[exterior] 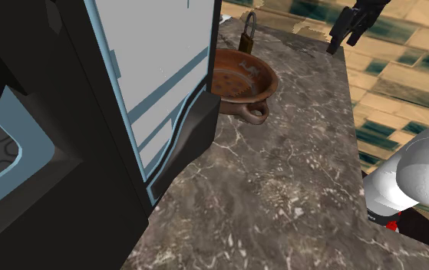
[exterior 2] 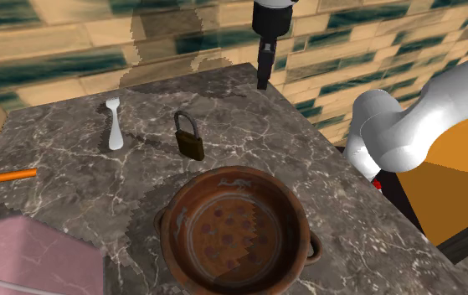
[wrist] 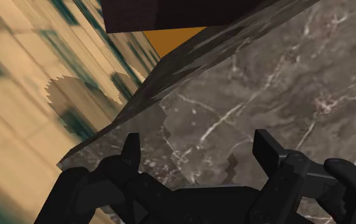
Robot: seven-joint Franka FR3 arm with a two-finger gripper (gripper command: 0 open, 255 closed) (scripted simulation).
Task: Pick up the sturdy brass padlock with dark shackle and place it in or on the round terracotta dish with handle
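The brass padlock (exterior 2: 188, 137) with a dark shackle stands upright on the marble counter, just beyond the round terracotta dish (exterior 2: 232, 239). In the shoulder view the padlock (exterior: 247, 34) is behind the dish (exterior: 239, 79), whose looped handle (exterior: 255, 113) points toward the camera. The dish holds nothing. My black gripper (exterior 2: 263, 81) hangs above the counter's far corner, well away from the padlock and to its right in the second exterior view. The gripper (exterior: 334, 46) also shows above the counter's edge. In the wrist view the gripper (wrist: 200, 156) is open over bare marble, with nothing between its fingers.
A big black and grey-blue appliance (exterior: 128, 84) crowds the shoulder view's left, close to the dish. A white fork, an orange stick (exterior 2: 2, 178) and a pink block (exterior 2: 31, 256) lie at the second exterior view's left. The counter edge (wrist: 138, 95) drops to a tiled floor.
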